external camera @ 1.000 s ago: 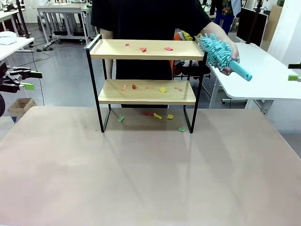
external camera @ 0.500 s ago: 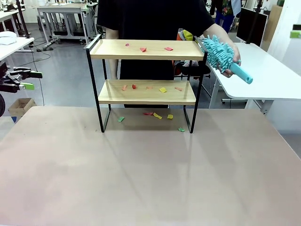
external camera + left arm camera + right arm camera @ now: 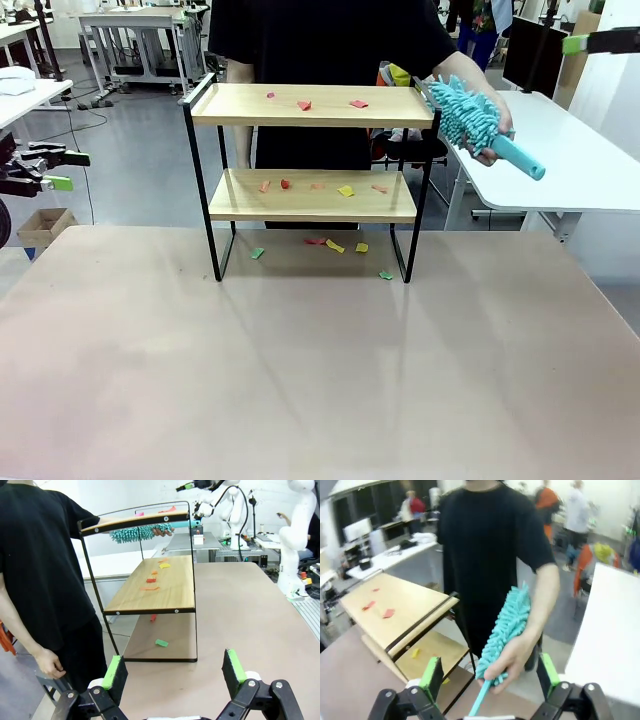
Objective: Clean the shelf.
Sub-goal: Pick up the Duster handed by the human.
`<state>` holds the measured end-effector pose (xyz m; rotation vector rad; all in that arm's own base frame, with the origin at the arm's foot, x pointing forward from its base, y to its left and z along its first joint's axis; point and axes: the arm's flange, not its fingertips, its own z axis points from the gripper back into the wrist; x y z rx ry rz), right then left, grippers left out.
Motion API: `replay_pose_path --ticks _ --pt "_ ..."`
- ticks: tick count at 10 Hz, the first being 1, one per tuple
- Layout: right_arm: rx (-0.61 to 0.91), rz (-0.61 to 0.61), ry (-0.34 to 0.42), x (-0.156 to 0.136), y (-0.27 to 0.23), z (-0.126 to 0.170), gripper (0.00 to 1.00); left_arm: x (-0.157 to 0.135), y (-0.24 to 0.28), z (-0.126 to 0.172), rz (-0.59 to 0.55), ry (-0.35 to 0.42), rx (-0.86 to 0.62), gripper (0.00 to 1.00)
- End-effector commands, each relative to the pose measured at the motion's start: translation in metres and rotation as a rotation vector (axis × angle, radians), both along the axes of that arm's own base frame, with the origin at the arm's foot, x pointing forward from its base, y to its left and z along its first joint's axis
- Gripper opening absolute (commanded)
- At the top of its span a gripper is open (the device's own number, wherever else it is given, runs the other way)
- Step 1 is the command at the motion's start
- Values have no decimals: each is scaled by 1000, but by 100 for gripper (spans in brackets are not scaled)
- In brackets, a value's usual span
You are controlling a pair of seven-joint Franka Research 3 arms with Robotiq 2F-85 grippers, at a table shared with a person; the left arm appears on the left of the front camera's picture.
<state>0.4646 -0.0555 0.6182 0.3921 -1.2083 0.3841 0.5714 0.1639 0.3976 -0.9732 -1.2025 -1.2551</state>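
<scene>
One shelf [image 3: 203,160], one duster [image 3: 468,108], thirteen paper scraps [image 3: 304,104].
The shelf has two wooden boards. Three scraps lie on the top board [image 3: 235,105], all red or pink. Five lie on the lower board [image 3: 230,200]: three orange, one red, one yellow. Another five lie on the one table [image 3: 300,380] beneath the shelf: two green, two yellow, one red. One person [image 3: 320,40] stands at the table's far side, with one hand [image 3: 492,128] on the single turquoise duster. There are two grippers, the left gripper [image 3: 175,667] and the right gripper [image 3: 489,672], each with two green-padded fingers.
</scene>
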Motion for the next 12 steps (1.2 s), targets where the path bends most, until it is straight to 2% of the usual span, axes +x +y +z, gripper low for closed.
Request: replay_pose_path --ticks 1,3,4,8,10,12 --pt "-7 -122 128 -13 27 -5 100 -1 0 3 0 -3 3 100" --pt "-63 -141 137 -19 30 -18 100 -1 0 3 0 -3 3 100" --pt "-31 -121 85 -12 30 -13 100 -1 0 3 0 -3 3 100" --pt "-47 -134 102 -13 32 -19 100 -1 0 3 0 -3 3 100" --pt "-164 -181 207 -18 48 -15 100 -1 0 3 0 -3 3 100" --pt "-245 -179 361 -9 49 -26 100 -1 0 3 0 -3 3 100"
